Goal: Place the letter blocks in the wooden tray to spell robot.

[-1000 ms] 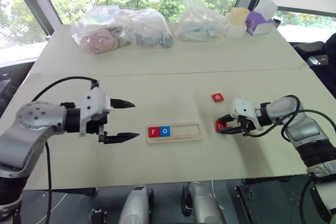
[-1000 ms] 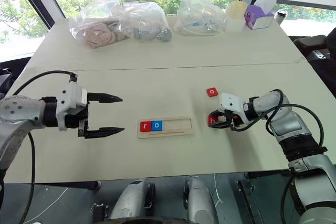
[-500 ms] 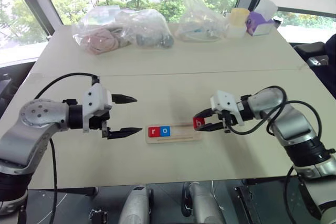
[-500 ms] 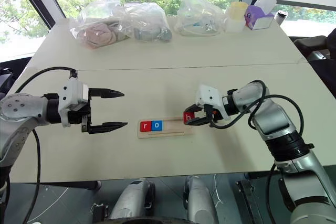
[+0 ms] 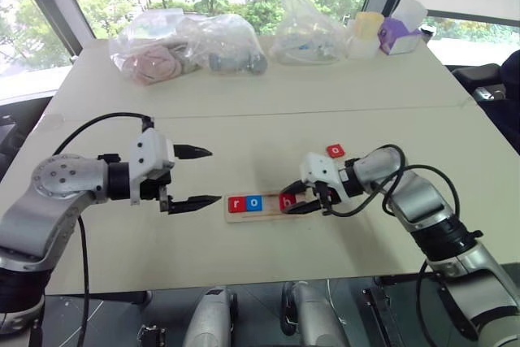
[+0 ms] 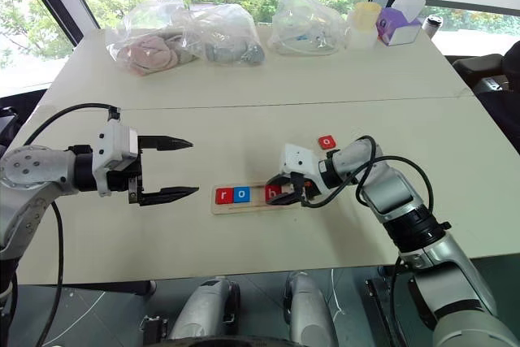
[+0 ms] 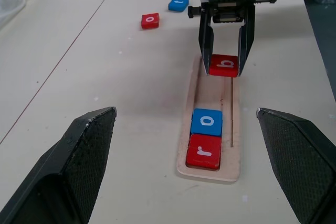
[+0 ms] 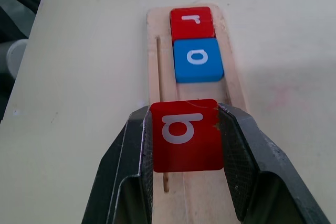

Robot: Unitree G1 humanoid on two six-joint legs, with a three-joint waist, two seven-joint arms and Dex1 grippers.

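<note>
The wooden tray point(image 5: 244, 216) lies in the middle of the table, with a red "r" tile point(image 5: 236, 203) and a blue "o" tile point(image 5: 254, 202) side by side at its left end. My right gripper point(image 7: 224, 69) is shut on a red "b" tile point(image 8: 186, 134), holding it low over the tray slot a short gap to the right of the blue "o". Whether the tile rests on the tray floor I cannot tell. A red "o" tile point(image 5: 335, 150) and a blue tile point(image 7: 178, 3) lie loose on the table beyond the tray. My left gripper point(image 5: 214, 175) hangs open and empty just left of the tray.
Clear plastic bags point(image 5: 187, 50) with soft items, another bag point(image 5: 309, 26), a yellow cup point(image 5: 370, 30) and a purple tissue box point(image 5: 402, 34) line the table's far edge. A seam crosses the table behind the tray. The front edge runs close below the tray.
My right gripper has carried the red "b" tile leftward from the table's right side to over the tray. The left gripper has stayed where it was.
</note>
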